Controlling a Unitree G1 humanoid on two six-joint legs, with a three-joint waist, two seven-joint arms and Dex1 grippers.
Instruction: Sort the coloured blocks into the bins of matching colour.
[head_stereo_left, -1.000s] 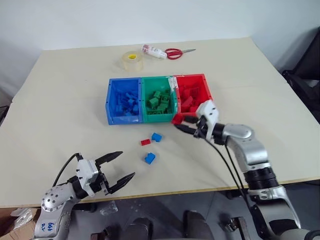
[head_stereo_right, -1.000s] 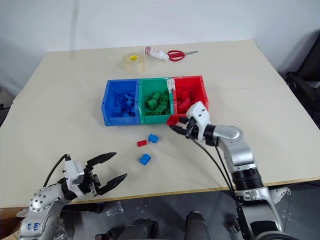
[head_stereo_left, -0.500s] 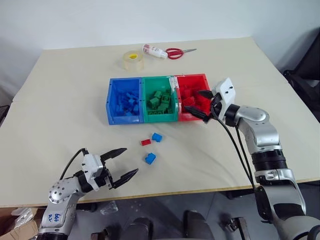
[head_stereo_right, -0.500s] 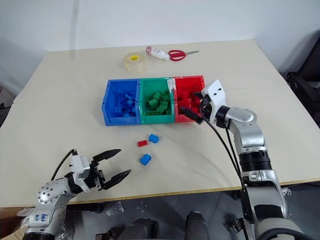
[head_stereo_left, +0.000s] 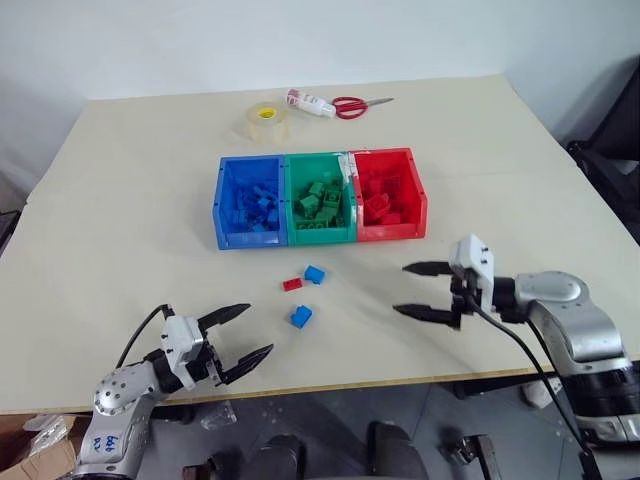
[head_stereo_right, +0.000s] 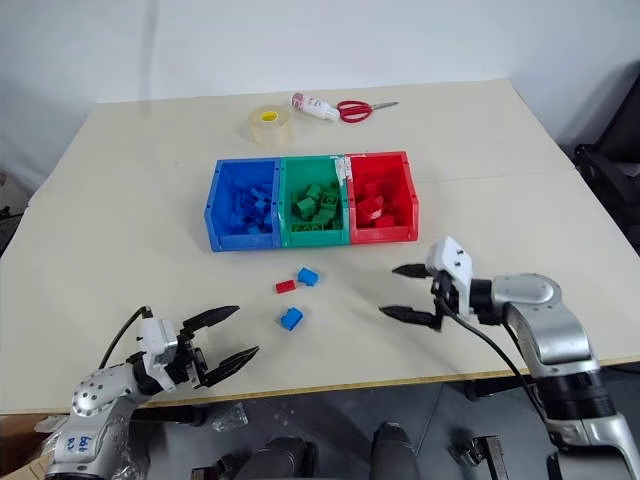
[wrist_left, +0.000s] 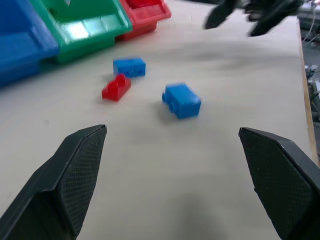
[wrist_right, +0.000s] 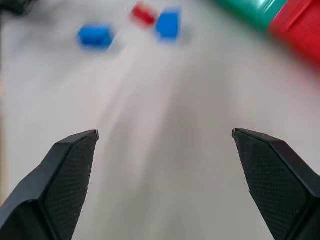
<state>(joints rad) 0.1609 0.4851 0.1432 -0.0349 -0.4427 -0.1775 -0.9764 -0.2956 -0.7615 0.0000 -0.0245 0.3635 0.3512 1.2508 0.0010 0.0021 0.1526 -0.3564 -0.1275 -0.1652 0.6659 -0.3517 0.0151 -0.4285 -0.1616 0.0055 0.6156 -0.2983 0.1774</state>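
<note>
Three bins stand side by side mid-table: the blue bin (head_stereo_left: 248, 203), the green bin (head_stereo_left: 320, 199) and the red bin (head_stereo_left: 387, 194), each holding bricks of its own colour. In front of them three loose blocks lie on the table: a small red block (head_stereo_left: 292, 284), a blue block (head_stereo_left: 314, 274) beside it and another blue block (head_stereo_left: 299, 317) nearer me. My left gripper (head_stereo_left: 240, 336) hovers open and empty near the front left edge. My right gripper (head_stereo_left: 420, 290) is open and empty in front of the red bin, pointing toward the loose blocks.
A clear tape roll (head_stereo_left: 265, 122), a white tube (head_stereo_left: 307, 102) and red-handled scissors (head_stereo_left: 352, 105) lie at the far side of the table. The table's front edge (head_stereo_left: 400, 380) runs just below both grippers.
My right gripper, shut on a red block at the red bin's front a second ago, opened over the bin and then pulled back toward me and to the right, empty. The left gripper stayed put.
</note>
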